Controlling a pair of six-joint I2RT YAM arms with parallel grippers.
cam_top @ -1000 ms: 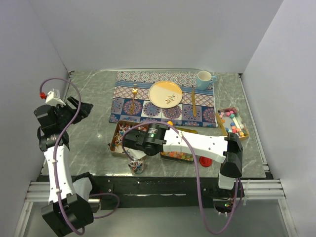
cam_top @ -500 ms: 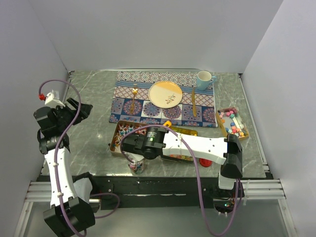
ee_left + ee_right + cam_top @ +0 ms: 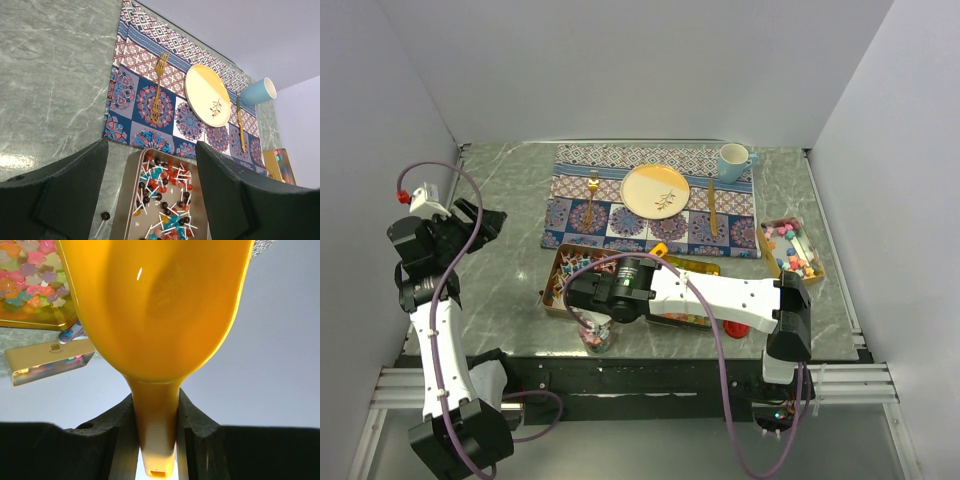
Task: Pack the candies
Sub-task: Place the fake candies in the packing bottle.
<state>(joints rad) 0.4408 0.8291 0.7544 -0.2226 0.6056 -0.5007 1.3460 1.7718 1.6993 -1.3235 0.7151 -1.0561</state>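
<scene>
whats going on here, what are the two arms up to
The right pincer is shut on the handle of a glossy yellow plastic scoop. That arm reaches across the front of the table, close to a small clear jar at the near edge. Small pastel candies lie in a gold metal tin beside the scoop. The left pincer is open and empty, raised over the table's left side.

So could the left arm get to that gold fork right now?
Probably yes: the left gripper is open and empty, facing the fork, with only table and placemat between them.
</scene>
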